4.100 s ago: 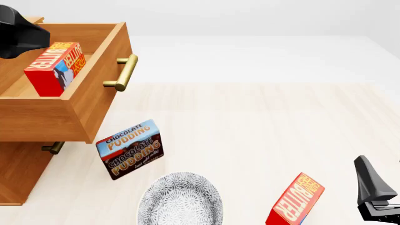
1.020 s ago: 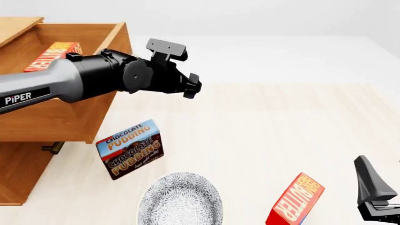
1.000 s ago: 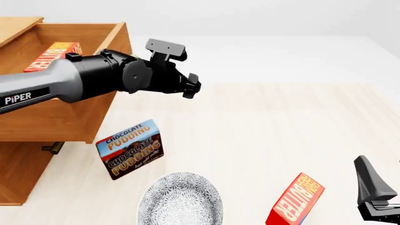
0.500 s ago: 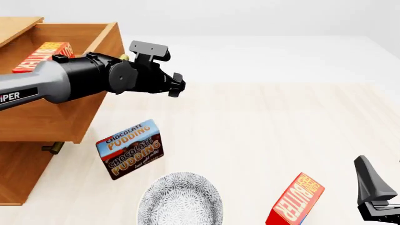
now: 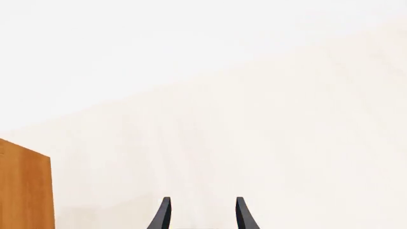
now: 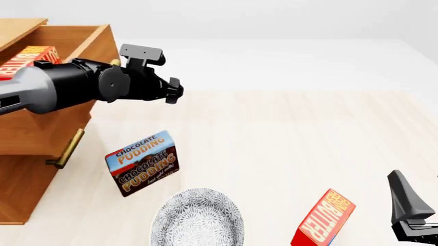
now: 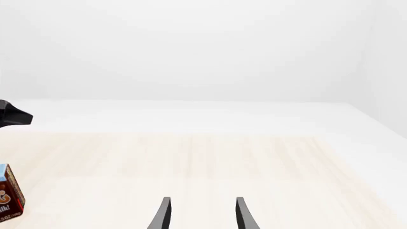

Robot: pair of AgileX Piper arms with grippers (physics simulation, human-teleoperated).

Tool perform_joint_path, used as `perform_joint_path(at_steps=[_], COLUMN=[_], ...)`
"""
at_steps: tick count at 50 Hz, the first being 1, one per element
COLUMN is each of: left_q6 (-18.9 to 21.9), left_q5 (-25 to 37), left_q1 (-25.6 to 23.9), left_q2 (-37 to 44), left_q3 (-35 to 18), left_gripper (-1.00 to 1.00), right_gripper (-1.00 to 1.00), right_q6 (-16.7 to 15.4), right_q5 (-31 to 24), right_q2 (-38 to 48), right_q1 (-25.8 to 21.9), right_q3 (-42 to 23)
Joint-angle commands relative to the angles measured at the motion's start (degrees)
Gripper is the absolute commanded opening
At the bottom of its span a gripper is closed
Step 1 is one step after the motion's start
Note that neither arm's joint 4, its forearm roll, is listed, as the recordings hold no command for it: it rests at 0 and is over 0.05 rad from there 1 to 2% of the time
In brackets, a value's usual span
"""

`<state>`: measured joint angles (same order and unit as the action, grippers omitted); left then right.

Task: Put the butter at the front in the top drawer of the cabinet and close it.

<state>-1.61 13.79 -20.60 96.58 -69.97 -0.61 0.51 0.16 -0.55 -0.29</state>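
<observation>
The cabinet (image 6: 19, 190) stands at the left with its top drawer (image 6: 41, 138) partly open. One butter carton (image 6: 26, 55) lies inside the drawer. A twin butter carton (image 6: 323, 219) stands on the table at the front right. My left arm lies across the drawer front, hiding most of its brass handle. My left gripper (image 6: 174, 91) points past the drawer over the table; in the left wrist view it (image 5: 201, 217) is open and empty. My right gripper (image 6: 405, 200) rests at the front right beside the twin carton, open and empty in the right wrist view (image 7: 201, 217).
A Chocolate Pudding box (image 6: 142, 163) stands in front of the cabinet; it also shows in the right wrist view (image 7: 7, 193). A grey patterned bowl (image 6: 197, 218) sits at the front. The lower drawer's brass handle (image 6: 66, 149) shows under the top drawer.
My left arm has moved left against the drawer front. The top drawer has slid further into the cabinet, carrying the butter with it. The right arm has not moved.
</observation>
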Motion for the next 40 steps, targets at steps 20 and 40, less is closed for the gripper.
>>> perform_joint_path(at_steps=[20, 40], left_q6=[-0.5, 0.2], left_q5=[-2.3, -3.8], left_q1=[6.9, 12.9], left_q2=[-3.9, -6.6], left_q3=[4.9, 8.2], left_gripper=[1.00, 1.00], right_gripper=[1.00, 1.00], right_q6=[0.0, 0.0], right_q5=[0.0, 0.0], right_q2=[-0.1, -0.1], right_q1=[0.0, 0.0], right_q3=[0.0, 0.0])
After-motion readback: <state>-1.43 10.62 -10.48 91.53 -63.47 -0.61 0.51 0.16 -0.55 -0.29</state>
